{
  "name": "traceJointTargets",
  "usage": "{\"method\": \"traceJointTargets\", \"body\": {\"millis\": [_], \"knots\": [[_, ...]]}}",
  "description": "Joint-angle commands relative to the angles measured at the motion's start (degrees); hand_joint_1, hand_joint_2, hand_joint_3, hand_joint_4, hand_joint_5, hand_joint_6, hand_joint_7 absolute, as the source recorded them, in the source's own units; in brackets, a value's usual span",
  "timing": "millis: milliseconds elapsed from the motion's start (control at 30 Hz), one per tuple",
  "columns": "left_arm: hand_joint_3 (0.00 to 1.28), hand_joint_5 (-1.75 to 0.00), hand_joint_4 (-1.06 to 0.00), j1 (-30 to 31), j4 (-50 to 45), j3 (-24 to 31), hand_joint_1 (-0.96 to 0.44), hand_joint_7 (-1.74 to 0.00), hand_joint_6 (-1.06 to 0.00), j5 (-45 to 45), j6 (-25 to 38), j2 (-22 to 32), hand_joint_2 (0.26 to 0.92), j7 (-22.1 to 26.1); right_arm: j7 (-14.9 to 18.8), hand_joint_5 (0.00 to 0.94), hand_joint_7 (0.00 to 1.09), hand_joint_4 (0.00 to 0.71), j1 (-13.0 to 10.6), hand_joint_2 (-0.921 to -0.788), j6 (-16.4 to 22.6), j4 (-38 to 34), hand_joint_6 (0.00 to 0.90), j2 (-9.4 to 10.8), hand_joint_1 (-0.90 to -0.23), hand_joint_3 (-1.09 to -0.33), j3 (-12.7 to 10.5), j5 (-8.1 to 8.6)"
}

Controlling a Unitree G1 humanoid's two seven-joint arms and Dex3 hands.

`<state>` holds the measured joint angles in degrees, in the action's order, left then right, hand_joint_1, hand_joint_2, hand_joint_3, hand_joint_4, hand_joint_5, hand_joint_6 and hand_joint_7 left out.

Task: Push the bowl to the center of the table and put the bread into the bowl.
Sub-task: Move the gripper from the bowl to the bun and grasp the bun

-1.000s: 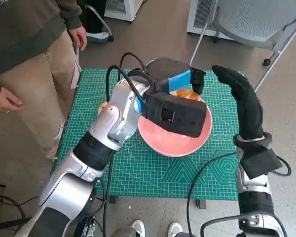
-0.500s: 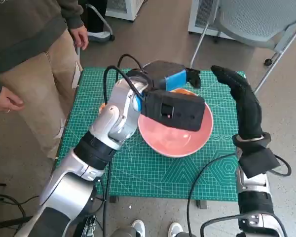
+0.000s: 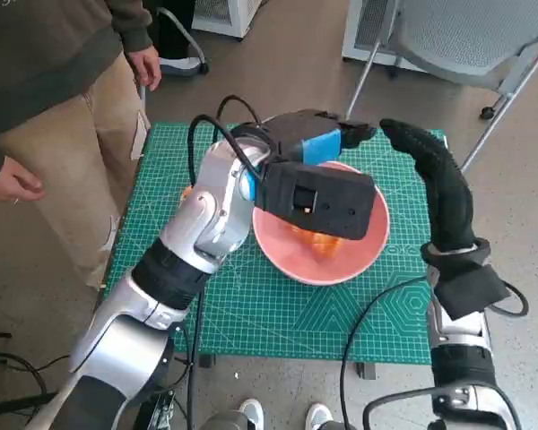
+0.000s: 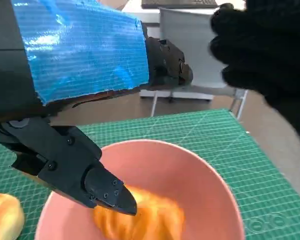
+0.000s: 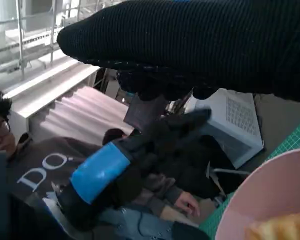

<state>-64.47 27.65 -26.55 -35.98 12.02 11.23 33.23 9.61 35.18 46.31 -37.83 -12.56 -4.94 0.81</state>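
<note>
The pink bowl [image 3: 278, 255] stands near the middle of the green mat. An orange-yellow bread [image 3: 316, 242] lies inside it, partly hidden by my left wrist's black box. My left hand [image 3: 318, 139] hovers over the bowl's far rim, fingers spread, holding nothing. My right hand [image 3: 435, 175] is raised just right of the bowl, fingers extended and empty. The left wrist view shows the bread [image 4: 145, 217] in the bowl [image 4: 190, 175] below my left hand [image 4: 85, 55]. In the right wrist view my right hand [image 5: 190, 45] lies above the bowl [image 5: 270, 190] and my left hand [image 5: 135, 165].
A second bread piece [image 3: 186, 193] lies on the green mat [image 3: 278, 313] left of my left arm, also seen as the pale bread [image 4: 5, 215]. A person [image 3: 45, 107] stands at the table's left. A grey chair [image 3: 466, 36] stands beyond the far right corner.
The bread has left my left hand at the far rim and now lies in the bowl. The left hand's fingers have spread and lifted slightly. My right hand barely moved.
</note>
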Motion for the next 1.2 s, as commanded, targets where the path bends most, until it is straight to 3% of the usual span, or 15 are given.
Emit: {"method": "traceJointTargets", "body": {"millis": [33, 467, 767, 1200], "knots": [[0.02, 0.0, 0.0, 0.22, -1.07, 0.33, -0.36, 0.0, -0.14, 0.33, 0.64, 1.38, 0.697, 0.74, 1.04, 0.002, 0.41, 0.151, 0.03, -0.921, -0.11, -1.39, -0.001, 0.38, -0.721, -0.875, 0.12, 1.0], [0.01, 0.0, 0.0, 5.0, -11.25, 4.18, -0.38, 0.0, -0.13, 0.01, 1.19, 10.57, 0.702, 1.98, 2.3, 0.001, 0.41, 0.15, 0.75, -0.921, -0.15, -2.0, -0.001, 0.63, -0.722, -0.876, 0.14, 2.47], [0.01, 0.0, 0.0, 12.91, -19.16, 9.84, -0.42, 0.0, -0.13, -0.02, 0.8, 17.95, 0.709, -1.42, 2.74, 0.001, 0.4, 0.149, 1.48, -0.921, 0.07, -2.79, -0.001, 1.06, -0.719, -0.877, 0.26, 2.9], [0.0, 0.0, 0.0, 24.32, -26.69, 15.2, -0.45, 0.0, -0.14, 1.26, -0.78, 23.63, 0.709, -4.23, 4.0, 0.001, 0.4, 0.15, 2.7, -0.921, 0.71, -4.56, -0.001, 1.61, -0.712, -0.878, 0.41, 3.48]]}}
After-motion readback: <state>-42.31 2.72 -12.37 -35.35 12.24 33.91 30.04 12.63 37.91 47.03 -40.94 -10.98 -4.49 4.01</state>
